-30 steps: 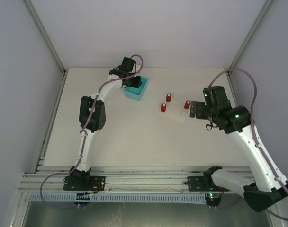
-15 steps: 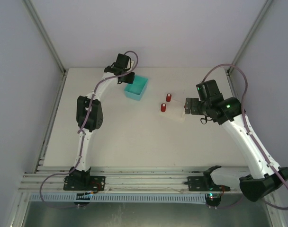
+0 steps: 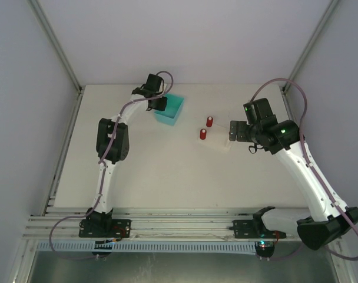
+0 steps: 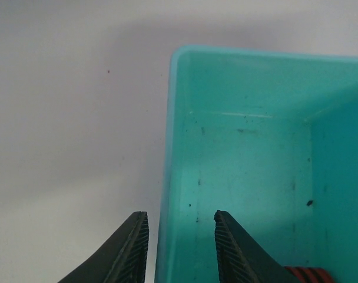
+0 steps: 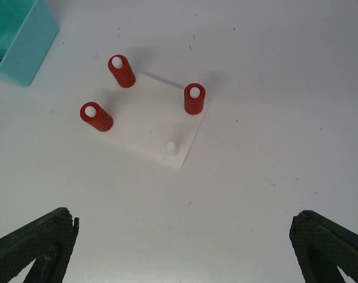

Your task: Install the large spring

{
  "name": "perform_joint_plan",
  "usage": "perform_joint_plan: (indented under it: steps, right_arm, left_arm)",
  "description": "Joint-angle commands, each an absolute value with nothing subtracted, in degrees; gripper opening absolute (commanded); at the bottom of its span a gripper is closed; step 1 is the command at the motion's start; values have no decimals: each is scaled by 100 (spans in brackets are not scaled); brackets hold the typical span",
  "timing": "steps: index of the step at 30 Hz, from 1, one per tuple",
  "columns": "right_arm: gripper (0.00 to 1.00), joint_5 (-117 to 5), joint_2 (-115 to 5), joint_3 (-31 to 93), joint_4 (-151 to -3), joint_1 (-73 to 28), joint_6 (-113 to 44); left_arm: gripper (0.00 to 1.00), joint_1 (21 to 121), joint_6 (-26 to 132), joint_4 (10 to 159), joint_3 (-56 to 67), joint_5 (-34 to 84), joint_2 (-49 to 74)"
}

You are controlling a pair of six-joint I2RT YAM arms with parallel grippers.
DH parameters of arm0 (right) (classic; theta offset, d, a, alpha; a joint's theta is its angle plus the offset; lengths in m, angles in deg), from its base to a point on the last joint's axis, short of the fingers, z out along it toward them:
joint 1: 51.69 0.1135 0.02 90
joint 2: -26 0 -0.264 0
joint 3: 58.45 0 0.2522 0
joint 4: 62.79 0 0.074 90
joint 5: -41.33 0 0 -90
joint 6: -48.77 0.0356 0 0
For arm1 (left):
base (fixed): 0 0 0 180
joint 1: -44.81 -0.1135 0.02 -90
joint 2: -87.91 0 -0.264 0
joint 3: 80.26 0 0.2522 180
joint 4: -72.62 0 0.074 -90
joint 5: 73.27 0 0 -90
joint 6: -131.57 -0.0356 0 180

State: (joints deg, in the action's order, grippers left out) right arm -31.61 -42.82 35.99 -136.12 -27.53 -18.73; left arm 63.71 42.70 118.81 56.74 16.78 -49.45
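Observation:
A white plate (image 5: 149, 127) holds three red springs (image 5: 121, 71) on pegs and one bare peg (image 5: 172, 147). My right gripper (image 5: 182, 224) is wide open and empty, hovering above the table just near of the plate. In the top view it (image 3: 233, 131) hides the plate's right part; two springs (image 3: 209, 121) show. My left gripper (image 4: 180, 215) is open, its jaws astride the left wall of the teal bin (image 4: 244, 153) without touching it. Part of a red spring (image 4: 302, 274) lies in the bin beside the right finger.
The teal bin (image 3: 170, 109) stands at the back of the table, left of the plate (image 3: 217, 143). It also shows at the top left corner of the right wrist view (image 5: 20, 41). Grey walls close the table's sides and back.
My left gripper swung off the bin to its left, then came back to straddle the bin's left wall. My right gripper moved left over the plate's right part and now holds still.

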Motion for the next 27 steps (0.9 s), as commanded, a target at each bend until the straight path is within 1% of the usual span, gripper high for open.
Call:
perform_joint_plan:
  steps: [1, 4, 8, 9, 11, 12, 16, 20, 27]
  right_arm:
    - [99, -3092, -4234, 3707, -13611, -2764, -1873]
    - [99, -3084, -4249, 3710, -13607, -2767, -1890]
    - [99, -3099, -4268, 3696, -13598, -2761, -1899]
    - [99, -3105, -4272, 3694, -13597, -2761, -1895]
    - [99, -3113, -4278, 3662, -13590, -2761, -1876]
    - [99, -3122, -4278, 3650, -13583, -2763, -1866]
    - [99, -3157, -4282, 3610, -13526, -2761, -1858]
    - [99, -3175, -4310, 3636, -13515, -2765, -1890]
    - [99, -3111, -4175, 3544, -13540, -2762, -1908]
  left_arm:
    - [34, 6343, 4417, 11819, 5571, 1772, -5121]
    - [26, 6355, 4592, 11889, 5461, 1801, -5090]
    - [15, 6386, 4896, 11732, 5003, 1724, -4734]
    - [13, 6409, 4990, 11691, 4794, 1677, -4625]
    - [15, 6472, 5223, 11559, 4525, 1413, -4410]
    - [13, 6494, 5347, 11501, 4399, 1321, -4292]
    - [1, 6541, 5922, 11233, 4058, 1261, -4056]
    - [0, 6545, 6631, 11295, 4089, 1115, -4057]
    - [0, 6521, 8402, 11370, 4035, 851, -4074]
